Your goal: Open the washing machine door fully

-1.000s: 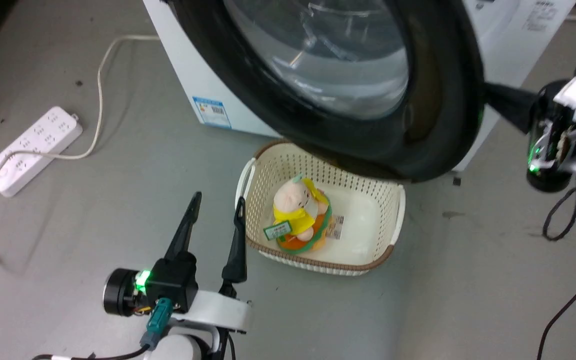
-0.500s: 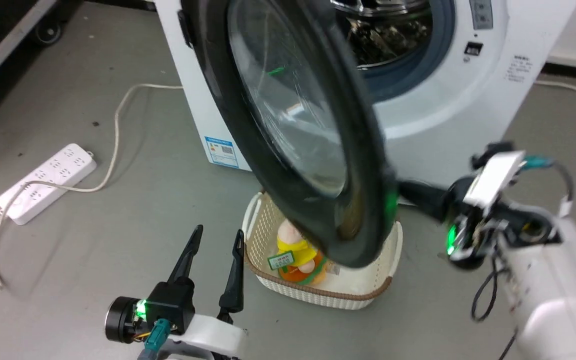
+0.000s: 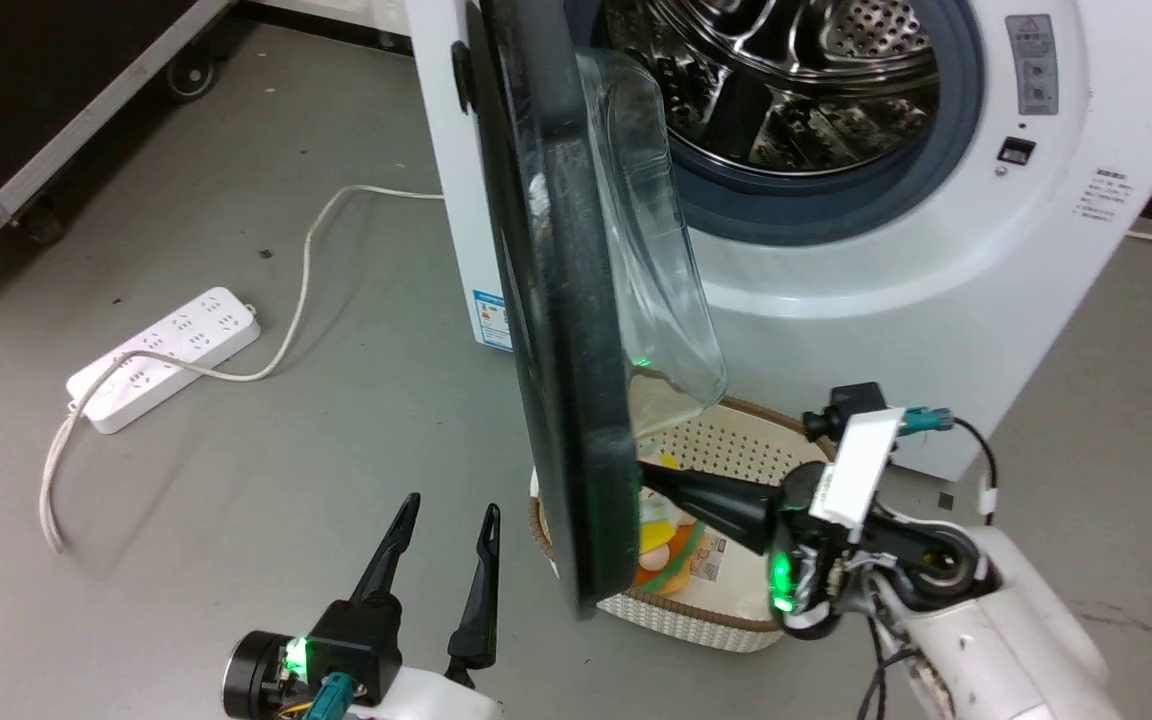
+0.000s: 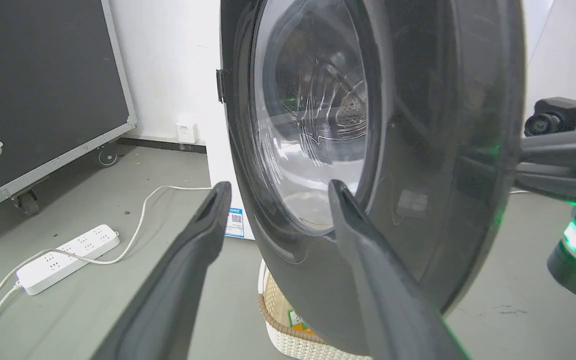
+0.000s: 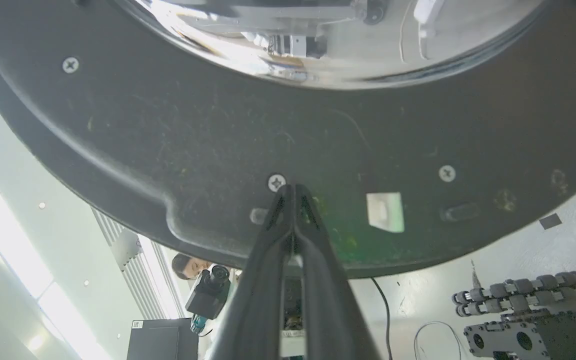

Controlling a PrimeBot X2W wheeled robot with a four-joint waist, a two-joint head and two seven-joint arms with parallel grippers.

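The washing machine door stands edge-on in the head view, swung far out from the machine front, its clear glass bowl bulging towards the steel drum. My right gripper is shut, and its joined tips press on the door's inner black rim beside a screw near the lower edge. My left gripper hangs open at the lower left, apart from the door. In the left wrist view it faces the glossy outer face, with nothing between its fingers.
A cream basket holding a plush toy sits on the floor under the door. A white power strip and its cable lie to the left. A black flight case stands at far left. A person appears beyond the door's edge.
The door has swung from facing me to edge-on, opening wider, with my shut right gripper following against its inner rim. The head camera has shifted too. My left gripper stays open.
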